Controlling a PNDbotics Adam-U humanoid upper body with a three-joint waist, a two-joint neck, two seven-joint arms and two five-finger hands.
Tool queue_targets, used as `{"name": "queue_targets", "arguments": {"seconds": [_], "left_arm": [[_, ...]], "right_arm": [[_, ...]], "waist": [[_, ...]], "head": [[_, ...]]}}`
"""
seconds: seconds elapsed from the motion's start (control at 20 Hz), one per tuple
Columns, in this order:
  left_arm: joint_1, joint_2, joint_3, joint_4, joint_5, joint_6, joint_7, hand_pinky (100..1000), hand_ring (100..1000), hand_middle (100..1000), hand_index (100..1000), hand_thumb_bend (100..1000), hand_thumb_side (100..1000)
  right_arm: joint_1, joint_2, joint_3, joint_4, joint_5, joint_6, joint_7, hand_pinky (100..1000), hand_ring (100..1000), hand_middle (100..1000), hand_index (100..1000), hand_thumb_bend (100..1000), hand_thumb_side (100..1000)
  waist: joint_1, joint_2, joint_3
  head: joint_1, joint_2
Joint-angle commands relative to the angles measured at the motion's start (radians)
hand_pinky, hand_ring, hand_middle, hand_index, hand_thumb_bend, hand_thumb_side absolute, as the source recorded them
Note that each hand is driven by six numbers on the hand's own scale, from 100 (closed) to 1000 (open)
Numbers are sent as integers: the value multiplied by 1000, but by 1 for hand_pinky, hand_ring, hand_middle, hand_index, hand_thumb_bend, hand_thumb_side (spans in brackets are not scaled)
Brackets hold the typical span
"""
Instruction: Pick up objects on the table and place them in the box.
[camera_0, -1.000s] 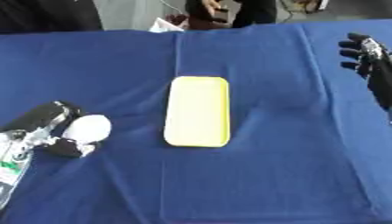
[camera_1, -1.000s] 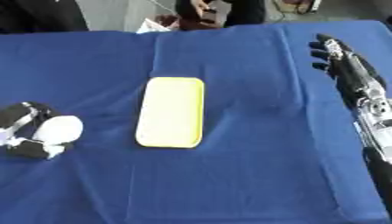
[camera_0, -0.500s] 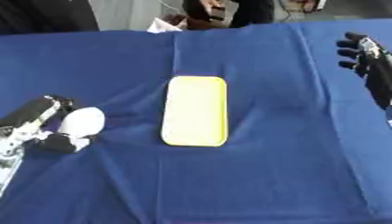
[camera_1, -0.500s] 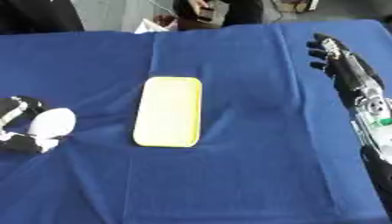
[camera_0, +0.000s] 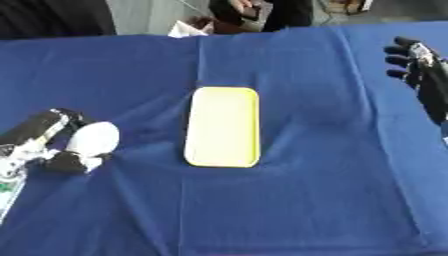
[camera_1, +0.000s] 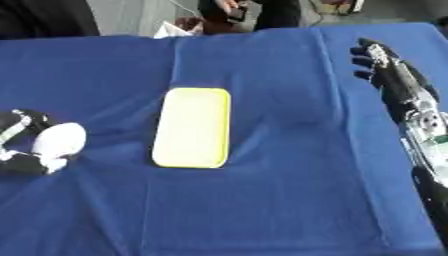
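Note:
A shallow yellow box (camera_0: 223, 125) lies lengthwise in the middle of the blue cloth, with nothing inside it. At the left edge my left hand (camera_0: 41, 131) has its dark fingers curled round a white rounded object (camera_0: 93, 139), low over the cloth and well left of the box. My right hand (camera_1: 391, 73) is at the far right, level with the box's far end, its fingers straight and holding nothing.
The blue tablecloth (camera_0: 315, 200) covers the whole table, with creases around the box. A white crumpled thing (camera_0: 181, 28) lies at the far edge, where people stand behind the table.
My left hand, with the white object in it, has risen slightly. The right hand and the box have stayed put.

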Motion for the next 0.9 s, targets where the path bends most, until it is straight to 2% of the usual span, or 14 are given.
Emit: {"name": "queue_targets", "arguments": {"seconds": [0.05, 0.45, 0.9], "left_arm": [[-17, 35, 24, -17, 8, 2, 9, 731, 613, 629, 716, 170, 270], [-33, 48, 51, -42, 77, 22, 49, 713, 602, 621, 713, 130, 268], [-34, 50, 48, -45, 90, 23, 47, 713, 603, 622, 713, 127, 271]], "right_arm": [[-14, -16, -11, -14, 4, -3, 3, 903, 929, 869, 963, 100, 864], [-13, -16, -11, -13, 4, -3, 3, 903, 929, 869, 963, 100, 864], [-14, -17, -11, -13, 4, -4, 3, 904, 929, 870, 963, 100, 864]], "waist": [[1, -11, 0], [2, -12, 0], [1, -11, -1]], "head": [[-11, -1], [-13, -1], [-13, -1]]}}
